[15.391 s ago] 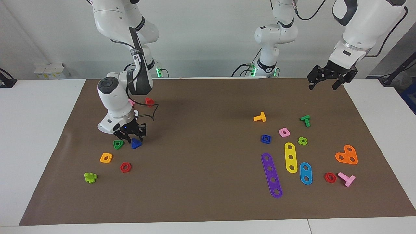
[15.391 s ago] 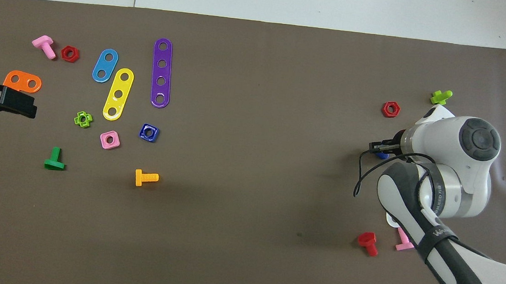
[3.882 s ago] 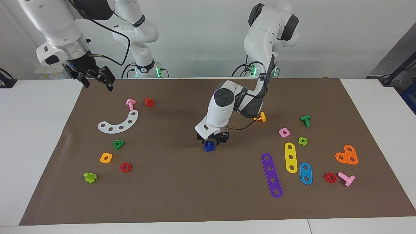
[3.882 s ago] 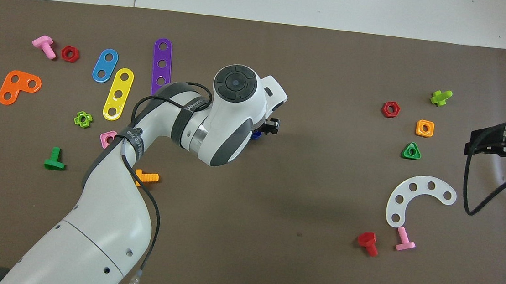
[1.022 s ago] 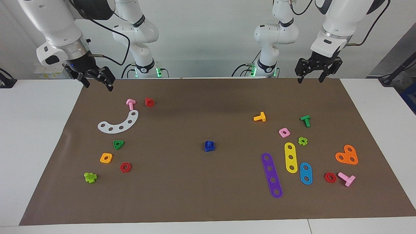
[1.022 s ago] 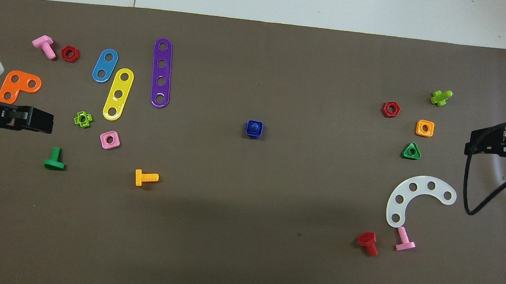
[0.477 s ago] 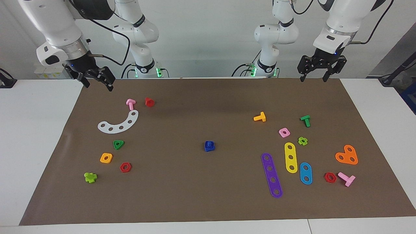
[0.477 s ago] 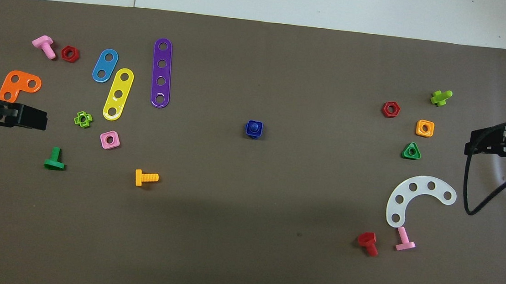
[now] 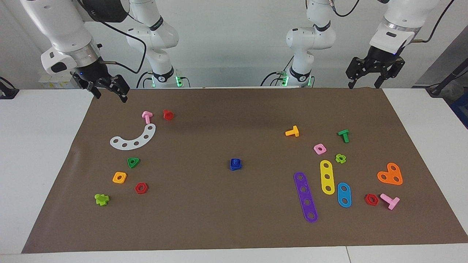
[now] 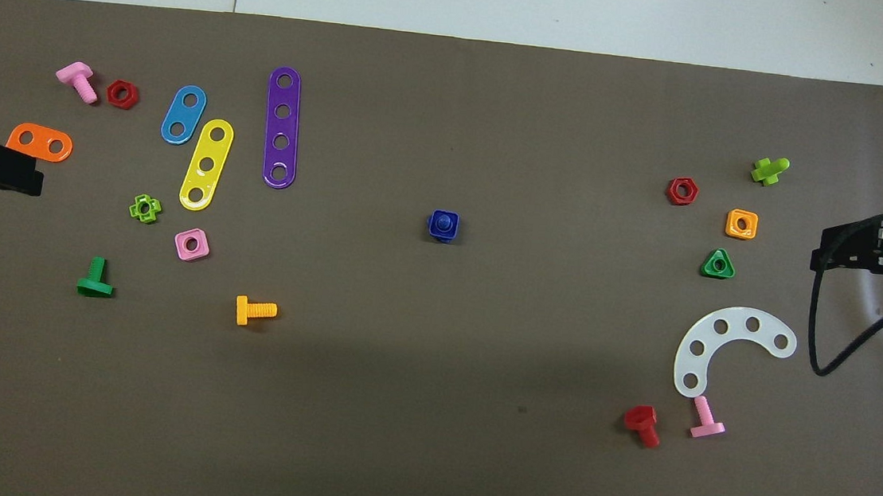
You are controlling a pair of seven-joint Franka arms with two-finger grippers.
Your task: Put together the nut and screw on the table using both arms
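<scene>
- Dark blue nut [image 9: 236, 165] seated on the dark blue screw [image 10: 443, 221] at the middle of the mat, stem tip poking up through the centre hole; joined pair resting free, touched by neither gripper.
- Brown mat over the table [image 9: 44, 153], with the pair well apart from both clusters of toy parts.
- Toward the left arm's end: purple four-hole strip [image 9: 305, 196], yellow strip [image 9: 327, 177] and blue strip [image 9: 344, 194] lying side by side; pink square nut [image 9: 320, 148] and light green cross nut [image 9: 340, 158] nearer to the robots than the strips; orange bolt [image 9: 292, 131] and green bolt [image 9: 343, 135] nearer still.
- At that same end: orange heart-shaped plate [image 9: 390, 174], red hex nut [image 9: 371, 199], pink bolt [image 9: 390, 201] just beside it.
- Toward the right arm's end: white curved strip [image 9: 133, 138], green triangular nut [image 9: 133, 162], orange square nut [image 9: 119, 177].
- Left gripper [image 9: 375, 75] raised over the left arm's end of the mat, about midway between front and back, fingers spread apart, holding nothing.
- Right gripper [image 9: 108, 88] raised over the middle of the mat's edge at the right arm's end, fingers spread apart, holding nothing.
</scene>
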